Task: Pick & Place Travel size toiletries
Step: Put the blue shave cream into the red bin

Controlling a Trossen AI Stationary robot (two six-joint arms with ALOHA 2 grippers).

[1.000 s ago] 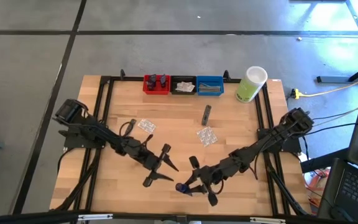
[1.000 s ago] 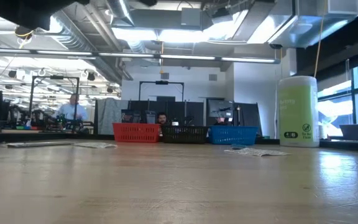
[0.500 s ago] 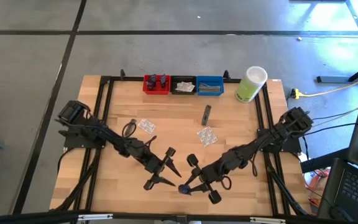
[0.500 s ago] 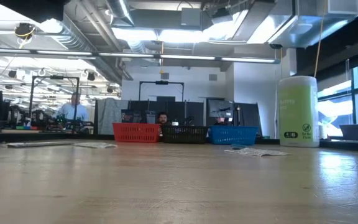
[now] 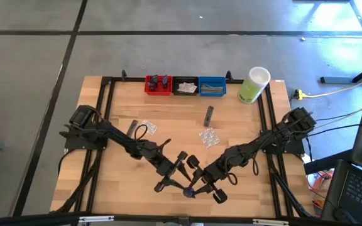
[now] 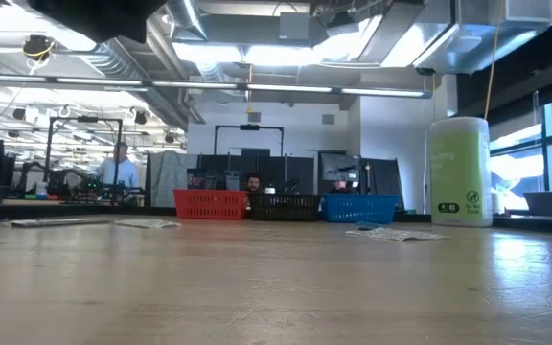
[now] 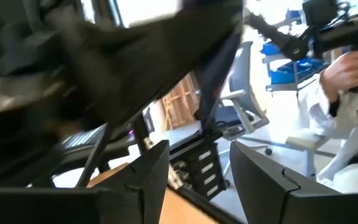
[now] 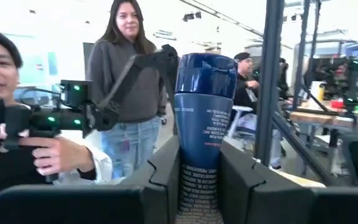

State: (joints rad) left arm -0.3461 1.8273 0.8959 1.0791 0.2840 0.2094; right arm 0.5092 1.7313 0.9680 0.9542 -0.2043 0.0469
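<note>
I hold a dark navy mini tube [image 8: 202, 124] upright between my right claw's [image 5: 201, 186] fingers near the surface's front edge, while two clear packets [image 5: 209, 137] and a grey sachet [image 5: 208, 115] lie mid-surface.

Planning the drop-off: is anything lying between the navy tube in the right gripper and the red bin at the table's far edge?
Yes. The left gripper hovers right beside the navy tube, on the way to the red bin.

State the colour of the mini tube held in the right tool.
Dark navy mini tube, clearest in the right wrist view.
</note>
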